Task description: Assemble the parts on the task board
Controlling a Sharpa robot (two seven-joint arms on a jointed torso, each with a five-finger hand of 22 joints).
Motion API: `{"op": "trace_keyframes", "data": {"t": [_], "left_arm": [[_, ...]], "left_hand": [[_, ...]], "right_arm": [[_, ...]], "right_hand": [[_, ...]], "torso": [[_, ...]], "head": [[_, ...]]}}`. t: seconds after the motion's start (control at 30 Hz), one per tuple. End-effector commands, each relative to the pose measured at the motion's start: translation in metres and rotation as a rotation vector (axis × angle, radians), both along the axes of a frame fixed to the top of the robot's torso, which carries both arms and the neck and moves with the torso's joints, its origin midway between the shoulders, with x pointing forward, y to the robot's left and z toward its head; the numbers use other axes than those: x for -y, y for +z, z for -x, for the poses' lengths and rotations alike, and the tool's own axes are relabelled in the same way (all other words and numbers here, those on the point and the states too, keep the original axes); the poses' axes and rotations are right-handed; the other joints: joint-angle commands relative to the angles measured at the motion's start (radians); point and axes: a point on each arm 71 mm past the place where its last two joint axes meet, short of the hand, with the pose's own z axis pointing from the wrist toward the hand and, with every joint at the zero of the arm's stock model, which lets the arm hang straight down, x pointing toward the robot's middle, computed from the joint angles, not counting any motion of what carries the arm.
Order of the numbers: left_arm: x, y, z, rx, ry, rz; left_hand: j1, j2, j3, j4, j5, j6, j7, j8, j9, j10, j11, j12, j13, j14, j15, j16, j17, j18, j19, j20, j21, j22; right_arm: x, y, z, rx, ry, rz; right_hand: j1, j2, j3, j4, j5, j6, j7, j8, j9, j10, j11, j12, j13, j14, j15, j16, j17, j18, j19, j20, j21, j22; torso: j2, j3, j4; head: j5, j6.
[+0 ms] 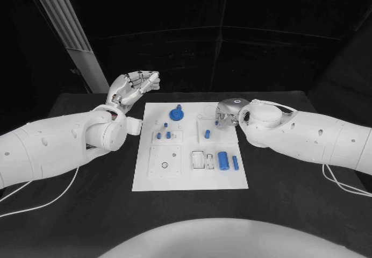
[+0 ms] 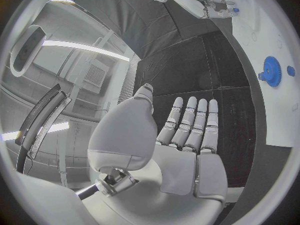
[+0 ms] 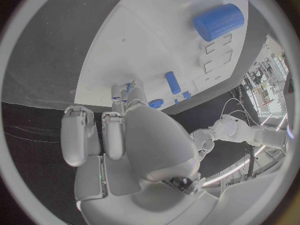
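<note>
Black table (image 1: 294,209) filled most of the head view, with the white task board (image 1: 190,177) lying at the frame's centre and dark curtain behind it. On the board stood a blue gear (image 1: 177,113) near its upper edge, several small blue pegs (image 1: 164,135) left of centre, one peg (image 1: 208,133) nearer the middle, and a blue cylinder (image 1: 223,158) with a slimmer blue pin (image 1: 235,163) just beside it toward the lower right. The left hand (image 1: 133,86) was raised off the table at the upper left, beside the board, palm up with fingers close together and nothing in it; the left wrist view confirmed that the left hand (image 2: 187,135) was empty. The right hand (image 1: 227,114) hung over the board's upper right part, fingers pointing down toward something there. By my reading, the step in hand was a pick or seating of a part at that spot, and the next move would call for fine fingertip alignment. The right hand (image 3: 134,135) seemed to grip a small blue peg: a bit of blue showed between its thumb and fingertips in the right wrist view, and the head view showed the peg at its fingertips.
</note>
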Motion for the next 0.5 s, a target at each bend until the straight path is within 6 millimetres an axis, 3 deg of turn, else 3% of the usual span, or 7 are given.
{"op": "trace_keyframes", "data": {"t": [0.03,0.5], "left_arm": [[-0.0008,0.0176,0.0047,0.236,-0.016,0.076],[-0.0004,0.0172,0.0037,0.232,-0.017,0.074]], "left_hand": [[0.001,0.012,0.0,-0.002,0.003,-0.008,0.085,0.005,0.0,-0.006,-0.003,0.006,0.0,-0.005,-0.001,0.007,-0.002,-0.016,0.007,0.002,-0.007,-0.002],[0.0,0.014,-0.002,-0.002,0.004,-0.008,0.085,0.008,0.0,-0.007,-0.003,0.01,0.0,-0.005,-0.001,0.01,-0.005,-0.016,0.008,0.002,-0.007,-0.003]], "right_arm": [[-0.0002,-0.0004,-0.0005,-0.01,0.0,0.019],[-0.0036,-0.0024,-0.0015,-0.01,0.007,0.015]], "right_hand": [[0.009,0.003,0.005,0.002,-0.005,0.009,0.002,0.004,0.001,0.01,0.0,-0.003,-0.002,0.097,-0.008,-0.003,0.214,0.007,0.041,-0.006,-0.006,0.218],[0.003,0.003,0.002,0.006,-0.005,0.013,0.003,0.001,0.0,0.017,0.0,-0.007,-0.008,0.096,-0.009,-0.007,0.208,0.009,0.037,-0.008,-0.014,0.215]], "torso": [[0.001,0.0002,-0.0007],[0.001,-0.0001,0.0005]], "head": [[0.001,-0.002],[0.002,-0.006]]}}
